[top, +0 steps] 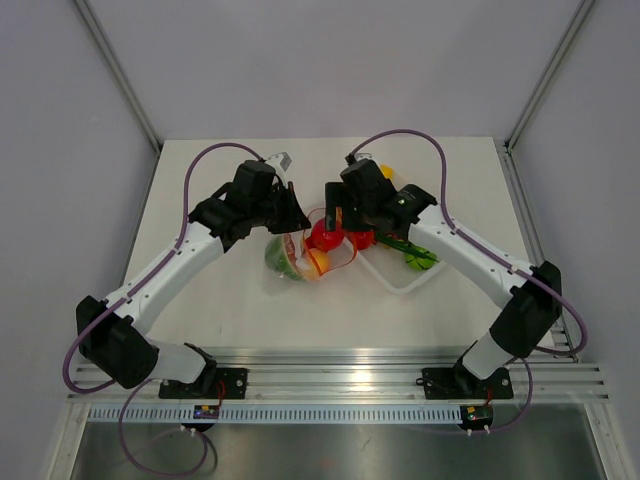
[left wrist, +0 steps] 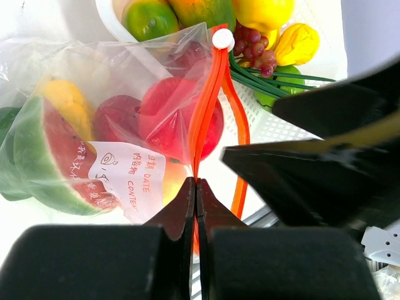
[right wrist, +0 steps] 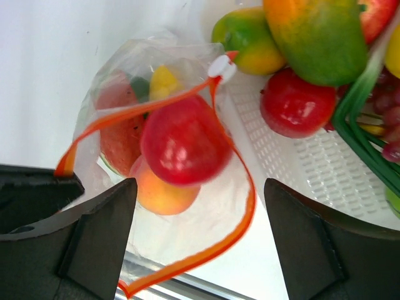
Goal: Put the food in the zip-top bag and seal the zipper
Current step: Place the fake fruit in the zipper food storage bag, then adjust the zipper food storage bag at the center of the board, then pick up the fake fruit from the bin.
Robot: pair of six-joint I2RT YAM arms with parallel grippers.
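Pinching zipper: left gripper clamped tight on it; right gripper spread wide above zip-top bag mouth. Some food inside; white tray at bag's 3 o'clock.

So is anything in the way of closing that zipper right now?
Yes. A red fruit sits in the open mouth of the zip-top bag, between the two halves of the zipper, and would likely block sealing until it settles deeper. The left gripper pinches one side of the zipper partway along; the right gripper hangs open above.
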